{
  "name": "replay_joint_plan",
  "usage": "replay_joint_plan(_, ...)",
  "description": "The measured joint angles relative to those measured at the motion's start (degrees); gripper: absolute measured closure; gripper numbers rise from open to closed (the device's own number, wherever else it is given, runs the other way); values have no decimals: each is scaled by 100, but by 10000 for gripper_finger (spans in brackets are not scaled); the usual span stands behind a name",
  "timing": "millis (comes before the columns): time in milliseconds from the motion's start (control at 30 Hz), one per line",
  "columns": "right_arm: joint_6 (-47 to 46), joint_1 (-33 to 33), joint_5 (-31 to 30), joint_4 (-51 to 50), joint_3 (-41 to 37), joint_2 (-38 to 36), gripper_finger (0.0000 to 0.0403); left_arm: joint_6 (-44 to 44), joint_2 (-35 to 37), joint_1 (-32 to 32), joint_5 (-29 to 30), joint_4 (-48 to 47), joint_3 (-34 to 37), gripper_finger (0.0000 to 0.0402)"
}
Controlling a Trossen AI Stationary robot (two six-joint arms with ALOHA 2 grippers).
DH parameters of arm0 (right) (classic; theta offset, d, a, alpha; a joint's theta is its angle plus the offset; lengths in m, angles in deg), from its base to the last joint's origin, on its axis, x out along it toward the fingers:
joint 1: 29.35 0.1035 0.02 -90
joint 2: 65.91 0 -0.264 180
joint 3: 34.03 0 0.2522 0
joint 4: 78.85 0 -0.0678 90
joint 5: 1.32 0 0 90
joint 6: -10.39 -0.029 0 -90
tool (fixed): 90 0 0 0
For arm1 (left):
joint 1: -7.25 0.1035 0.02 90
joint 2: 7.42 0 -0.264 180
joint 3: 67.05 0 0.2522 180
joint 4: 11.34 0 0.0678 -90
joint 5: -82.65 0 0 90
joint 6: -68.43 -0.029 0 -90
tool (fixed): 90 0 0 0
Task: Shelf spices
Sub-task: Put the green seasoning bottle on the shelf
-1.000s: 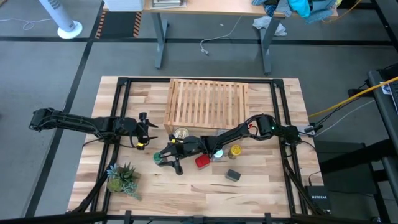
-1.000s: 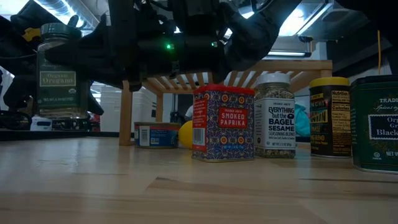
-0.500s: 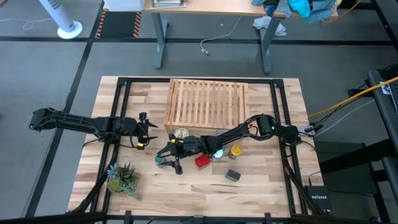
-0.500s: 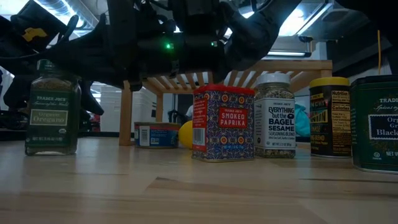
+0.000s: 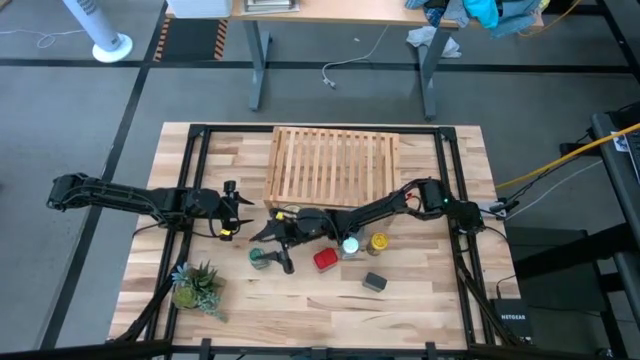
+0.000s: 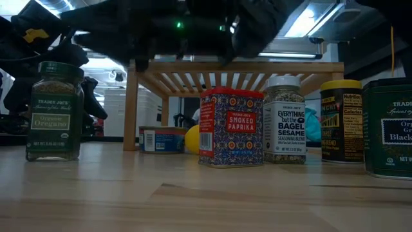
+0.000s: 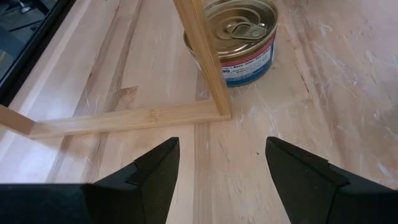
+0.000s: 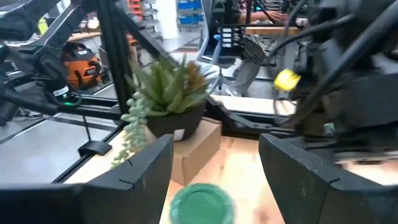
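Green-lidded jar set down, right tool lifted above it, fingers wide, left tool parted, waiting

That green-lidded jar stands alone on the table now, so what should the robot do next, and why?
Probably draw the right gripper back and leave the green-lidded jar standing: its fingers are open just above the lid, while the shelf holds no spices yet.

The counter is seen straight down from above and level from its surface up close, with the shelf shared by both.
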State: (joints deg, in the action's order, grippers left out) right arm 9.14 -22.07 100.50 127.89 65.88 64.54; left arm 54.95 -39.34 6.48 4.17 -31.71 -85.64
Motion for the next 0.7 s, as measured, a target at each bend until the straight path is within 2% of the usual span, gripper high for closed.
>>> replay_joint_plan(300, 428, -77, -292, -1629, -2, -931, 159, 0, 0, 2, 2, 0, 0, 169)
replay_joint_plan(500, 1039, -152, -756, -2921, -42, -1930, 159, -1, 0, 0, 0, 0, 0, 169)
replay_joint_plan(700, 1344, -121, -1094, -3323, -701, -3277, 159, 0, 0, 0, 0, -5, 0, 169)
